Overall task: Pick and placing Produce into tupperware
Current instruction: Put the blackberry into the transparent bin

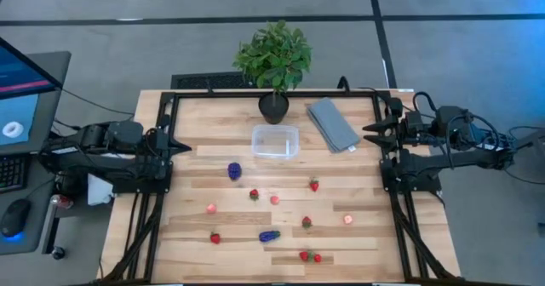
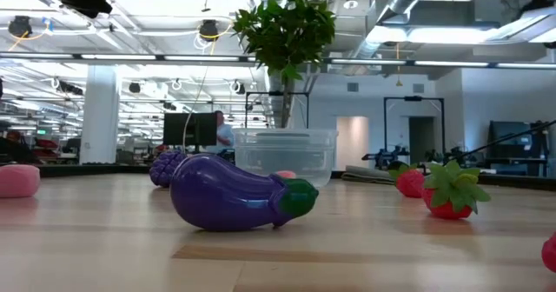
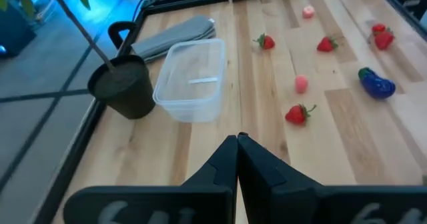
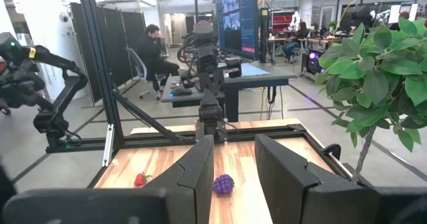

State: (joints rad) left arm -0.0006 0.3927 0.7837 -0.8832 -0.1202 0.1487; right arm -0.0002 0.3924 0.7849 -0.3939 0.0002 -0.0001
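The clear tupperware (image 1: 275, 141) stands on its base at the table's far middle, with nothing in it in the left wrist view (image 3: 192, 81). Toy produce lies scattered on the wood nearer than it: strawberries (image 1: 314, 185), pink pieces (image 1: 211, 208), a purple grape bunch (image 1: 234, 171) and a purple aubergine-like piece (image 1: 269, 235), which is large in the low view (image 2: 234, 201). My left gripper (image 1: 183, 147) hovers shut at the left edge (image 3: 237, 144). My right gripper (image 1: 368, 131) hovers open at the right edge (image 4: 233, 167). Neither touches anything.
A potted plant in a black pot (image 1: 273, 105) stands just beyond the tub. A folded grey cloth (image 1: 332, 122) lies to the tub's right. A black frame (image 1: 255, 93) runs round the table. A monitor and mouse sit off the left side. People sit in the room behind.
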